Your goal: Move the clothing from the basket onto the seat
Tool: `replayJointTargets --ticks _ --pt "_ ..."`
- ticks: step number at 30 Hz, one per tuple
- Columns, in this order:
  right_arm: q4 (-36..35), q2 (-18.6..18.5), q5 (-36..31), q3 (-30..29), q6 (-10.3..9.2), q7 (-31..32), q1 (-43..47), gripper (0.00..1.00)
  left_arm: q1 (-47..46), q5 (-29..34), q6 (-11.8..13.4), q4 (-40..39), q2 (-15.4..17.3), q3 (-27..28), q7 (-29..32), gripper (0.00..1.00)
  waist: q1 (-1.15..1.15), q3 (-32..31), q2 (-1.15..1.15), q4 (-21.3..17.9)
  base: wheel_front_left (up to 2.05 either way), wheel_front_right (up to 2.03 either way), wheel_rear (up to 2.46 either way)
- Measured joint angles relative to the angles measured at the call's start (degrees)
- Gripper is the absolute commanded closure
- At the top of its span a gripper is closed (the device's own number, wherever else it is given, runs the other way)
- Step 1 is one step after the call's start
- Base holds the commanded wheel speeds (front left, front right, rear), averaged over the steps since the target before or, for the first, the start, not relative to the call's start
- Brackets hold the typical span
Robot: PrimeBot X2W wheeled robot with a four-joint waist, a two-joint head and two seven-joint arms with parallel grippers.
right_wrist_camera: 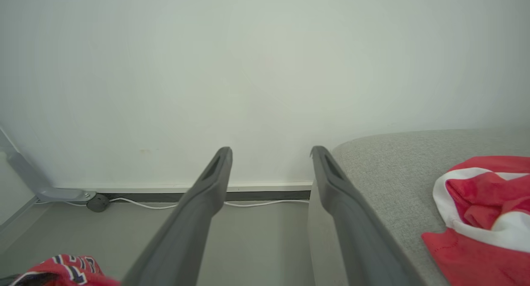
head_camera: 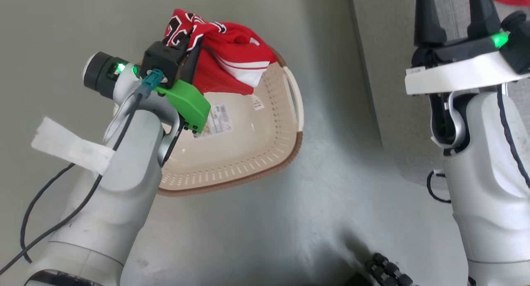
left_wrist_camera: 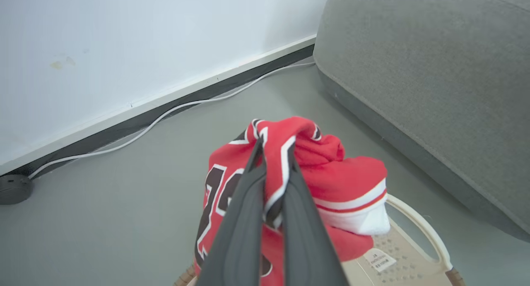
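Observation:
The red jersey (head_camera: 232,50) with black, white-edged numerals hangs bunched over the far end of the cream basket (head_camera: 248,153), its lower folds drooping inside the rim. My left gripper (head_camera: 192,39) is shut on the top of the jersey. In the left wrist view the two fingers (left_wrist_camera: 244,219) pinch a fold of the jersey (left_wrist_camera: 331,174) above the basket's handle (left_wrist_camera: 418,224). The right gripper (head_camera: 453,4) stands open by the grey sofa (head_camera: 393,50), nothing between its fingers (right_wrist_camera: 207,203). The red garment with broad white stripes (right_wrist_camera: 484,211) lies on the sofa seat (right_wrist_camera: 393,166).
Grey floor (head_camera: 290,219) surrounds the basket, with the sofa's side (left_wrist_camera: 434,70) close on the right. A white cable (left_wrist_camera: 165,116) runs along the wall's baseboard to a dark round plug (left_wrist_camera: 14,188). A paper label (head_camera: 217,120) lies on the basket's bottom.

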Motion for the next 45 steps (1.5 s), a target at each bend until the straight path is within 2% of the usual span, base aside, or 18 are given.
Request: replayJointTargets --ticks 10,23,35,45 --pt "3.18 -0.10 -0.63 -0.63 0.54 0.00 4.90 0.00 0.42 -4.08 -0.24 -2.92 -0.43 1.67 -0.02 1.00 0.00 -8.13 0.00 4.05 0.00 0.00 0.00" --pt "7.75 -0.53 -1.18 -0.47 1.34 0.00 12.42 0.00 6.34 -8.67 -0.70 -3.99 -0.70 1.71 -0.02 1.00 0.00 -19.08 0.00 7.94 0.00 0.00 0.00" --pt "13.69 -0.22 -2.65 5.76 3.63 0.01 18.25 0.00 12.79 -10.36 -0.88 -2.22 -0.75 0.27 -0.02 1.00 -0.01 -30.00 0.00 10.44 0.00 0.00 0.00" --pt "17.35 0.12 -2.85 14.72 4.72 0.01 21.45 0.00 15.69 -12.84 -1.21 -2.85 -0.73 -1.74 1.38 1.00 -0.01 -37.88 0.00 11.50 0.00 0.00 0.00"
